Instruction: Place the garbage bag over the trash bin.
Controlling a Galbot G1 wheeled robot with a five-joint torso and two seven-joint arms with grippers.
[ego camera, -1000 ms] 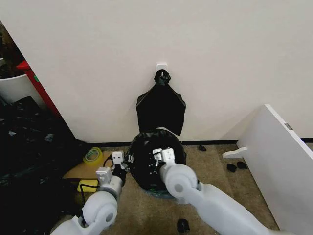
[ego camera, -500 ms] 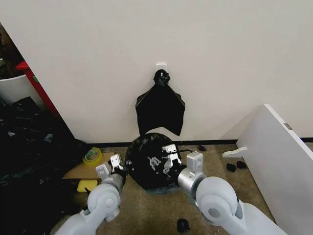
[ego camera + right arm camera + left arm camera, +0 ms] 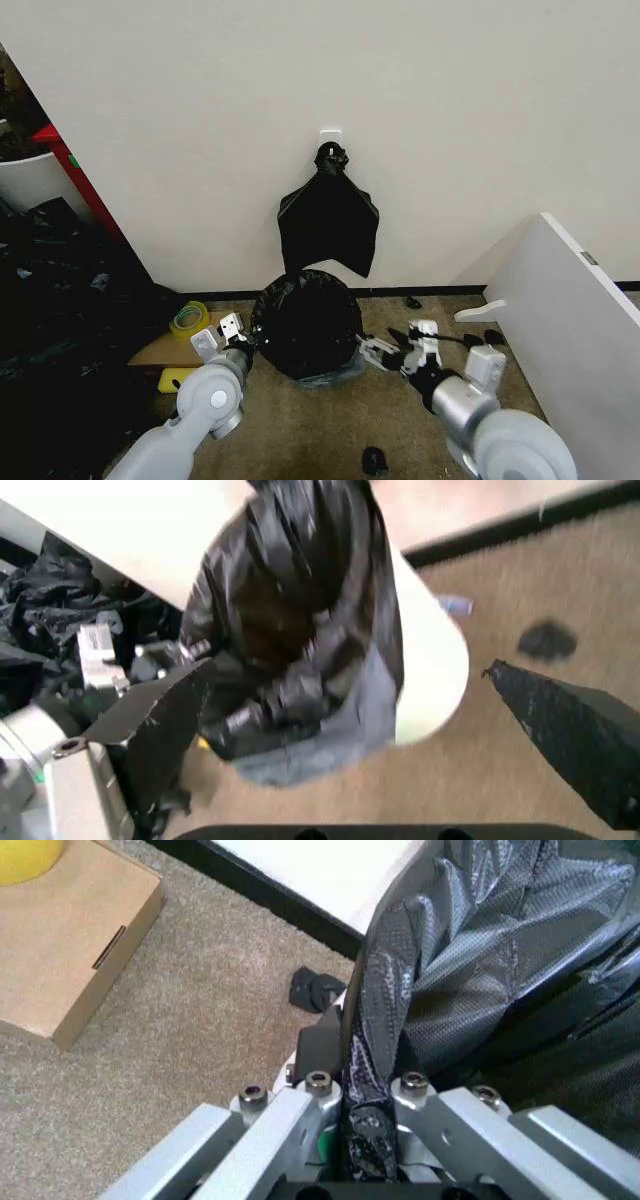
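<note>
Fingers of our left gripper [image 3: 365, 1099] pinch the garbage bag [image 3: 305, 325], thin, slippery film best held at its hem over the trash bin [image 3: 430, 667], while our right gripper [image 3: 400, 352] hangs open beside it.

Right arm has pulled away from the bin

The right pincer [image 3: 392, 352], a second ago over the mouth of the trash bin [image 3: 430, 660], now sits apart to the bin's right, fingers spread. The garbage bag [image 3: 305, 325] now lines the bin, its mouth open; the left pincer [image 3: 236, 331] has edged slightly leftward along the bag's edge.
</note>
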